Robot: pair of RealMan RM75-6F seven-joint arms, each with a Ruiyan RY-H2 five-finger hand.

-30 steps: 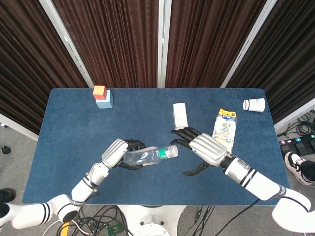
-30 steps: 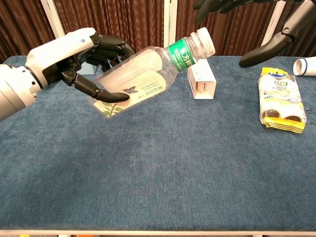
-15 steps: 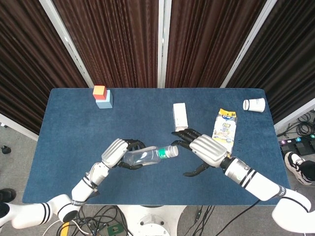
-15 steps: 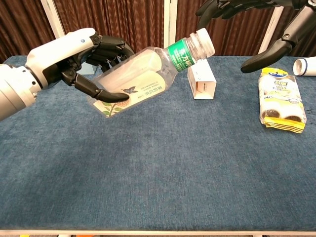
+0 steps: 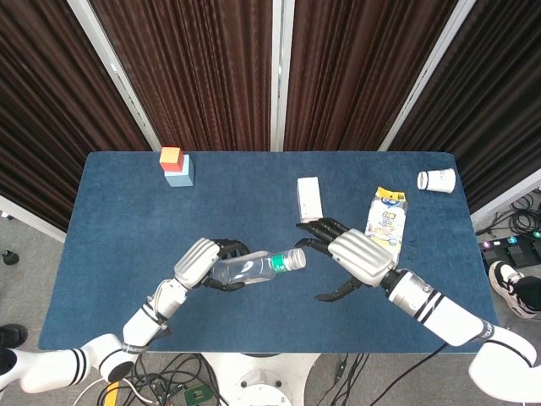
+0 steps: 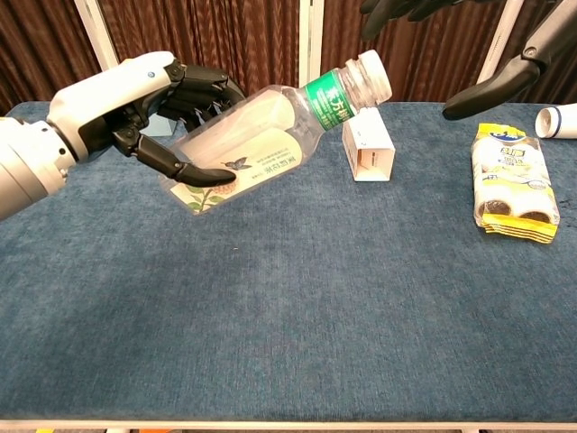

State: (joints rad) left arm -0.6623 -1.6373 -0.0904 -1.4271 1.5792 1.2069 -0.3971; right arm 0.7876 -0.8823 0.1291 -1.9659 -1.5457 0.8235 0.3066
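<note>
The left hand (image 6: 135, 104) holds a clear bottle (image 6: 270, 135) up above the blue table (image 6: 288, 316). The bottle lies tilted, with its white cap pointing up and toward the right hand (image 5: 355, 254). It has a green band near the neck with white writing, too small to read, and a little butterfly picture on its label. The right hand is spread wide with nothing in it, just beside the cap.

The left robot hand (image 5: 199, 262) holds a clear bottle (image 5: 258, 267) near the spread right robot hand (image 5: 355, 256).
</note>
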